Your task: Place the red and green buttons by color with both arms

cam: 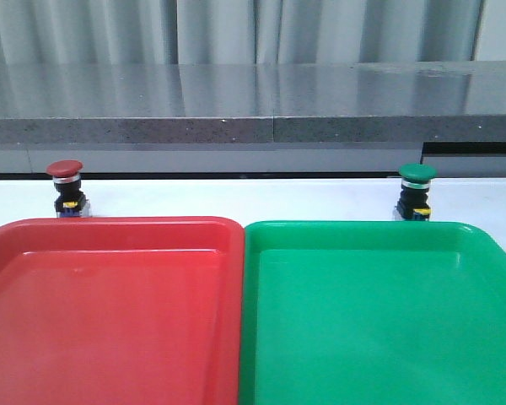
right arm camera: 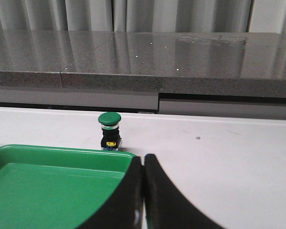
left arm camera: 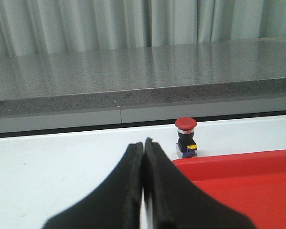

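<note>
Showing only in wrist views, left tool (left arm camera: 143, 145) and right tool (right arm camera: 143, 160) sit clenched, empty.

The large flat red plastic tray (cam: 110, 312) and matching green plastic tray (cam: 388, 321) look smooth and glossy. At twelve o'clock beyond them, the speckled grey stone-like counter (cam: 253, 101) has a polished, reflective top. The white tabletop (cam: 236, 198) looks smooth, matt.

L tray (cam: 110, 312) beside R tray (cam: 388, 321), L button (cam: 67, 187) behind L tray, R button (cam: 417, 191) behind R
</note>
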You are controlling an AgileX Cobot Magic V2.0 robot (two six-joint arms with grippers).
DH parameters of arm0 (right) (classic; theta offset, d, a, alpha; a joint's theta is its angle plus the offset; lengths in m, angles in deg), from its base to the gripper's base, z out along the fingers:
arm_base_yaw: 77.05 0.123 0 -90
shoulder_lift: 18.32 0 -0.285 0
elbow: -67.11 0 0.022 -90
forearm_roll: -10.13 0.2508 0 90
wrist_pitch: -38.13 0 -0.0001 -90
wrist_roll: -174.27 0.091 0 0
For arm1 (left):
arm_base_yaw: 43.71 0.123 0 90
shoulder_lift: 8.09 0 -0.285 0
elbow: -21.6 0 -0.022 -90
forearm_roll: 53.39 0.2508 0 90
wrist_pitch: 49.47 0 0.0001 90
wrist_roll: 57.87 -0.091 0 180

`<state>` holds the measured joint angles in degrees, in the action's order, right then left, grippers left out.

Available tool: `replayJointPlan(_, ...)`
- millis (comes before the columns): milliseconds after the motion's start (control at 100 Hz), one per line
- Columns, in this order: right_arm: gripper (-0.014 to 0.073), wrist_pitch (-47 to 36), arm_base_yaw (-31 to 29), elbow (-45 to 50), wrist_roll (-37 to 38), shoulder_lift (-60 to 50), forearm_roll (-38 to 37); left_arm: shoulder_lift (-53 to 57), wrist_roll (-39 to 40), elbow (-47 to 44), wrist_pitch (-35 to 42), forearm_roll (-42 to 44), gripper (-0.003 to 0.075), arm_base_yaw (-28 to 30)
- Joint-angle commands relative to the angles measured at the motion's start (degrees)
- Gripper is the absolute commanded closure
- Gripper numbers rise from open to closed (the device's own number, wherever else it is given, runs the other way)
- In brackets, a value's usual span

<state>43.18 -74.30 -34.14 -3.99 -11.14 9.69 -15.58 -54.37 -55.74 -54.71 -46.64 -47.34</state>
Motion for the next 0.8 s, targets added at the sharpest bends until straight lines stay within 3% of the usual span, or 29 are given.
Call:
replayJointPlan(0,0.0660,-5.06,0.17,-0.80,-0.09,-0.15,0.06,1.73,0.62,-2.35,4.45,0.05,0.0739,0.16)
replayJointPlan(590,0.0660,-5.06,0.17,-0.80,-0.09,-0.15,0.06,1.50,0.62,0.94,4.01,-2.46,0.0739,0.16)
replayJointPlan(790,0.0660,-5.06,0.17,-0.80,-0.09,-0.15,0.06,-3.32,0.62,10.80,-4.97,-4.26,0.0739,0.16)
